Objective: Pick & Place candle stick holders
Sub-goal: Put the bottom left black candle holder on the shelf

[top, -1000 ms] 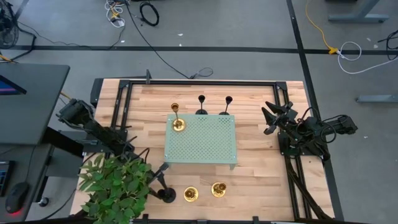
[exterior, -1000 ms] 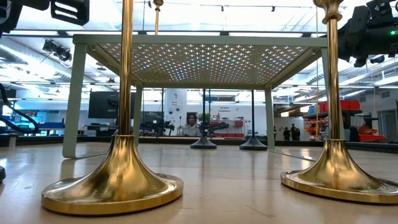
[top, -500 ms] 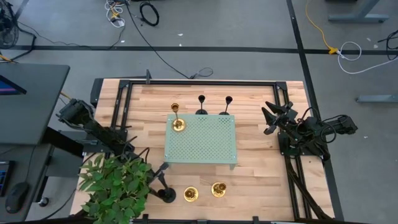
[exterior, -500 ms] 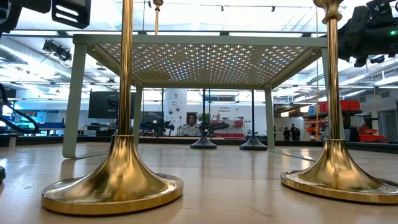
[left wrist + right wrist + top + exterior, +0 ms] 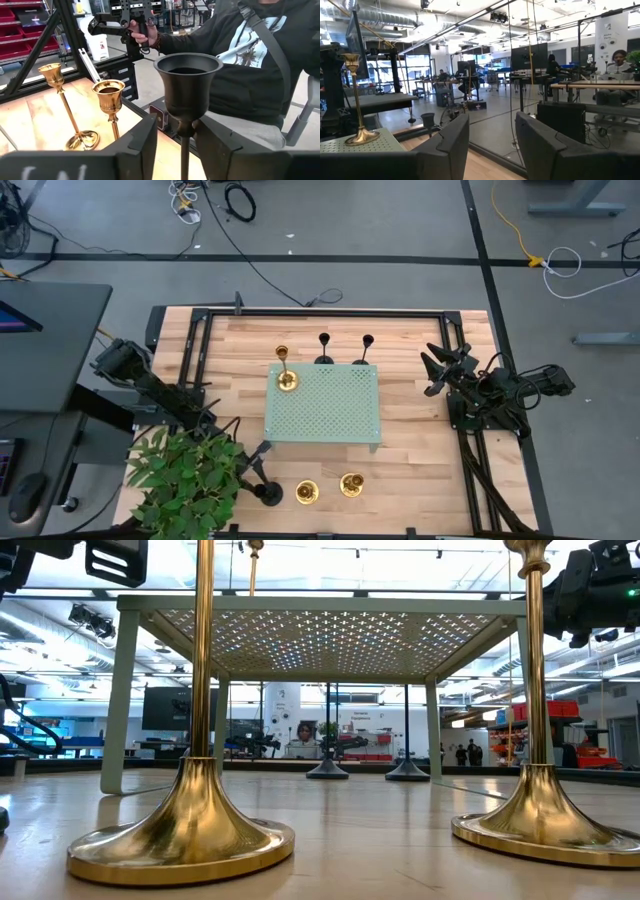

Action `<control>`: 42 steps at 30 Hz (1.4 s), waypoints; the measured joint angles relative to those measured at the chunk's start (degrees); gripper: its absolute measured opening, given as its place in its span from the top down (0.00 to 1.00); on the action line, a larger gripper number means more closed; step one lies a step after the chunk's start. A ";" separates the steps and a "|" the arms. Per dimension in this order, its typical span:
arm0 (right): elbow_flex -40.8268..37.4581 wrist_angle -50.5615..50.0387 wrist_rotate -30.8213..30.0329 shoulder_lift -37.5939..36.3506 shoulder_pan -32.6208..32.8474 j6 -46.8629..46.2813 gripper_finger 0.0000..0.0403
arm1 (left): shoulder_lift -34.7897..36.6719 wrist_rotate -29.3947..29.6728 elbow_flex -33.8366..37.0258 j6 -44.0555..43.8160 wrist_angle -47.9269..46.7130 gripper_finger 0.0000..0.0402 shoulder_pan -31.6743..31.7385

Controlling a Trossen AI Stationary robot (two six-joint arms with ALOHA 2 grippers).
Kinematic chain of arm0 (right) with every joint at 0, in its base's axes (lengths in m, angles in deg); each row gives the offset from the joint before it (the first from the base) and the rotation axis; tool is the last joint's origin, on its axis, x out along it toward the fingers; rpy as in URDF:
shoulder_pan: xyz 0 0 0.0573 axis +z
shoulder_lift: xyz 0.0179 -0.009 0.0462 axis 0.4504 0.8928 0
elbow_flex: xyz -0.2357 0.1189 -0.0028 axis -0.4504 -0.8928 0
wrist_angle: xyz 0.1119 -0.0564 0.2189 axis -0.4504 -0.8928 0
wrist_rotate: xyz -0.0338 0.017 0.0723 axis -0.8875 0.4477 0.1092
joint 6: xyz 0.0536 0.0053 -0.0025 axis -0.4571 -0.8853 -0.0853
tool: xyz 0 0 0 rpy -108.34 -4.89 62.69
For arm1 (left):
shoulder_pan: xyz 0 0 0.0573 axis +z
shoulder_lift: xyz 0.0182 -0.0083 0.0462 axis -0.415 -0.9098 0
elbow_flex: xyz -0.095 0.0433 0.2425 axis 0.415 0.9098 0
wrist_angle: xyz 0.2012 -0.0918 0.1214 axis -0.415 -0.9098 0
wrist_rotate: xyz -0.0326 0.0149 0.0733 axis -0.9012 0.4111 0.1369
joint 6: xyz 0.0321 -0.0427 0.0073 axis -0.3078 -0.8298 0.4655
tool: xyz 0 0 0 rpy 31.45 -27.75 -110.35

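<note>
A pale green perforated tray stands on legs mid-table. One gold holder stands by its base on the tray's far left corner. Two black holders stand on the table behind the tray. Two gold holders stand near the front edge, close up in the low view. A third black holder stands left of them. My left gripper is open, one finger on either side of its stem below the cup, not touching. My right gripper is open and empty at the table's right side.
A green leafy plant stands at the near left corner and covers part of my left arm. A black frame runs along the table's far and side edges. A seated person is just beyond the table's near edge.
</note>
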 joint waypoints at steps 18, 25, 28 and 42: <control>0.00 -0.01 0.01 0.00 0.00 0.00 0.60 | 0.00 -1.54 0.00 2.54 -0.50 0.90 0.00; 0.00 -0.01 0.01 0.00 -0.02 0.00 0.60 | 0.00 -1.54 0.00 2.49 -0.44 0.91 0.00; 0.00 -0.01 0.00 0.00 0.00 0.00 0.60 | 0.00 -1.54 0.00 2.43 -0.42 0.90 0.00; 0.00 -0.01 0.03 0.00 -0.01 -0.01 0.60 | 0.52 0.11 0.00 1.09 2.04 0.90 0.48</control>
